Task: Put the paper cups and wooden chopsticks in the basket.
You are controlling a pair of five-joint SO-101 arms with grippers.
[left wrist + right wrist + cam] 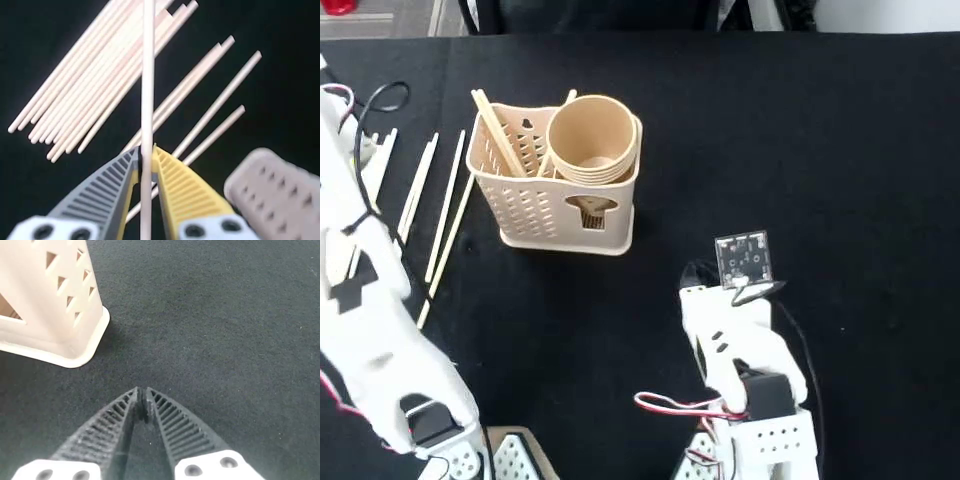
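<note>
Wooden chopstick (148,75) tight in left claw (146,153); right claw (142,392) closed, empty.

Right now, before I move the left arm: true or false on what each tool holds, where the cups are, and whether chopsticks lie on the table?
The left tool is shut on a chopstick. True.
The paper cups stand on the table beside the basket. False: they sit stacked inside it.
The right tool grips a cup. False: it is shut on nothing.
Loose chopsticks lie on the table. True.
</note>
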